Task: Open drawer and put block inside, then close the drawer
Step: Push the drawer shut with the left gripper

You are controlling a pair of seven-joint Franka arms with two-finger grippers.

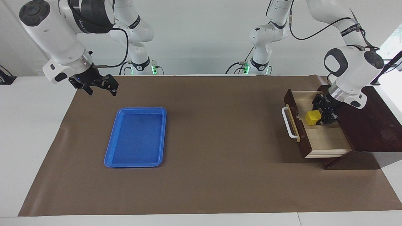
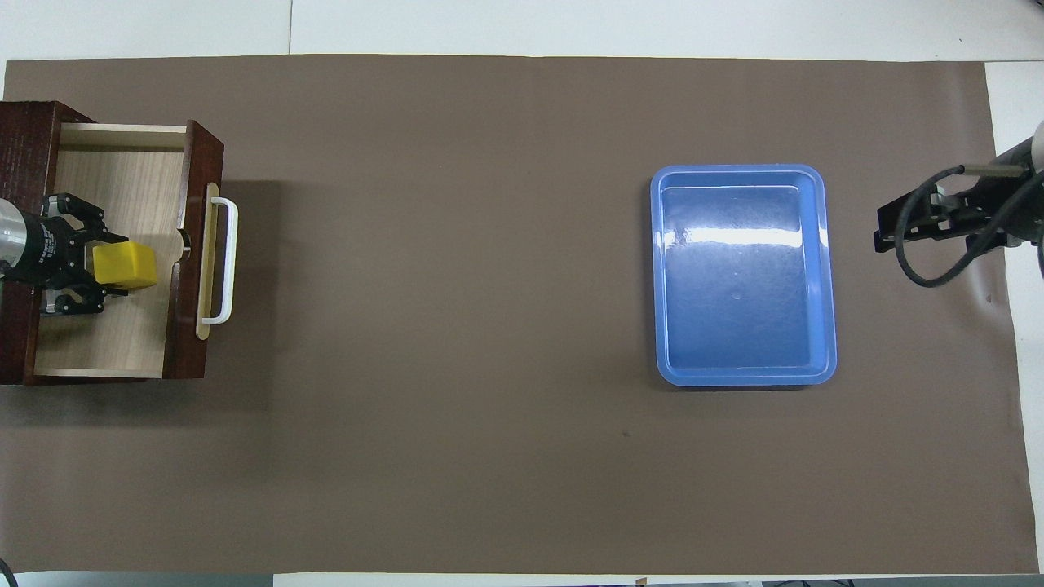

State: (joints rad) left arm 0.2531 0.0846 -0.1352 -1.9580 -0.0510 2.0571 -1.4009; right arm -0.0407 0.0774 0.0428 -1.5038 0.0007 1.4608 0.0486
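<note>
Facing view: the left gripper (image 1: 321,116), low inside the open drawer (image 1: 326,138), brackets the block (image 1: 312,117); whether its fingers still grip cannot be told. The right gripper (image 1: 100,86), fingers spread, hangs over the brown mat's (image 1: 220,175) corner beside the blue tray (image 1: 108,158).

Overhead view: the block (image 2: 124,266) sits mid-drawer (image 2: 106,342), near the white handle (image 2: 224,261).

The drawer (image 1: 323,138) is standing pulled out at the left arm's end of the surface (image 1: 220,175). The left tool (image 1: 321,116) is reaching down into it, its fingers flanking the yellow block (image 1: 312,118). The right tool (image 1: 98,85) is hanging with its fingers spread above the brown mat, well apart from the blue tray (image 1: 135,161).
</note>
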